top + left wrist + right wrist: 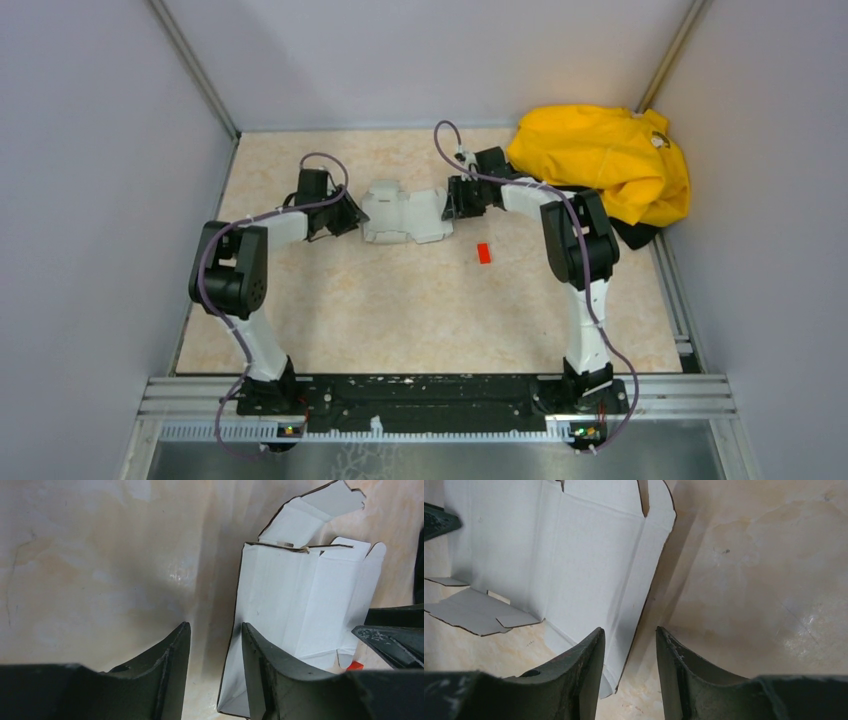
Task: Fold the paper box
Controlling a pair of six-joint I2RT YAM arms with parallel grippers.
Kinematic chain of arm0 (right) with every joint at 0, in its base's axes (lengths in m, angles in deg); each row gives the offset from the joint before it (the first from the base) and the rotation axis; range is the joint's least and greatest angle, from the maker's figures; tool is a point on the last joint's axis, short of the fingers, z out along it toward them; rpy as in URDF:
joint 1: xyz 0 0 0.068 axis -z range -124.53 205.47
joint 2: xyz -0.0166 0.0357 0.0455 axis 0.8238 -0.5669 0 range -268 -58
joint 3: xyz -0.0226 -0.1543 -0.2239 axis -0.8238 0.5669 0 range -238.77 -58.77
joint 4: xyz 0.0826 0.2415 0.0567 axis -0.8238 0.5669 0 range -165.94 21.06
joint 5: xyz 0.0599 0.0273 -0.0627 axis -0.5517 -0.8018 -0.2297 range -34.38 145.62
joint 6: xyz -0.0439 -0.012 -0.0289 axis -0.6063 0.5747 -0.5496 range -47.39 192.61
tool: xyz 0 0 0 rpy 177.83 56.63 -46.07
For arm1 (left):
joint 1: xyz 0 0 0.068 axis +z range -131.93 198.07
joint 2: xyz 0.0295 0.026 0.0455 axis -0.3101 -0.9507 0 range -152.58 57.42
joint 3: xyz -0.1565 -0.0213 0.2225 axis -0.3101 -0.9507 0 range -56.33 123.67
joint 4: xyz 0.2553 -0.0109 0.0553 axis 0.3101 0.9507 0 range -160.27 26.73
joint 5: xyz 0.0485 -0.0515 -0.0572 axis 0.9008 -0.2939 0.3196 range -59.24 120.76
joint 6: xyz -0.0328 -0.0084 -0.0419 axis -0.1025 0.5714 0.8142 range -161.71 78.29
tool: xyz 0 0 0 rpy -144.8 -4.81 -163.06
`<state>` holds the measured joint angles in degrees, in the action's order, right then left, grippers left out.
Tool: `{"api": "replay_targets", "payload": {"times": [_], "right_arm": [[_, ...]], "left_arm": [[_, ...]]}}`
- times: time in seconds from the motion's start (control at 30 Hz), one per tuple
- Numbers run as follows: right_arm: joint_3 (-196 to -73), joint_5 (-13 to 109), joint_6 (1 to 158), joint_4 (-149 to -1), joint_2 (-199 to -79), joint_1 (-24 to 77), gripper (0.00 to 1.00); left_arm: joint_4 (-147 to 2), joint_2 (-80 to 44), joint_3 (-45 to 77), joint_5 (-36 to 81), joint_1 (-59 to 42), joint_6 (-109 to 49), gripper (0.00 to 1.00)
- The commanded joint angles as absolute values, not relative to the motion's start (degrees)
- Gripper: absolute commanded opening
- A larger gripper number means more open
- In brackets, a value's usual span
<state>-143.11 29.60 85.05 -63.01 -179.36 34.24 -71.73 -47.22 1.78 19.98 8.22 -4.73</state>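
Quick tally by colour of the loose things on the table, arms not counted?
White: 1, paper box
Red: 1, small block
Yellow: 1, garment
Total: 3

I see both arms reaching forward, elbows bent, wrists turned inward, facing each other. On left gripper (348, 214) jaws partly apart; right gripper (452, 198) same.
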Motion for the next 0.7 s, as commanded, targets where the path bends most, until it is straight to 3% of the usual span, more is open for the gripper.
{"api": "replay_targets", "payload": {"times": [0.0, 0.17, 0.57, 0.67], "right_arm": [[-141.2, 28.8, 84.7, -65.8, -177.6, 33.8, 0.41], [-139.3, 28.5, 84.9, -66.2, -176.1, 32.1, 0.39], [-132.8, 27.5, 87.9, -68.4, -172.0, 27.8, 0.34], [-130.3, 25.9, 91.3, -71.0, -170.9, 27.4, 0.33]], "left_arm": [[-72.0, -48.6, 5.8, 18.4, 8.6, -6.3, 0.48], [-68.2, -49.5, 10.0, 19.4, 8.6, -8.3, 0.47], [-57.0, -50.7, 20.3, 23.5, 7.5, -14.8, 0.23], [-57.2, -49.8, 19.9, 23.6, 7.5, -14.9, 0.22]]}}
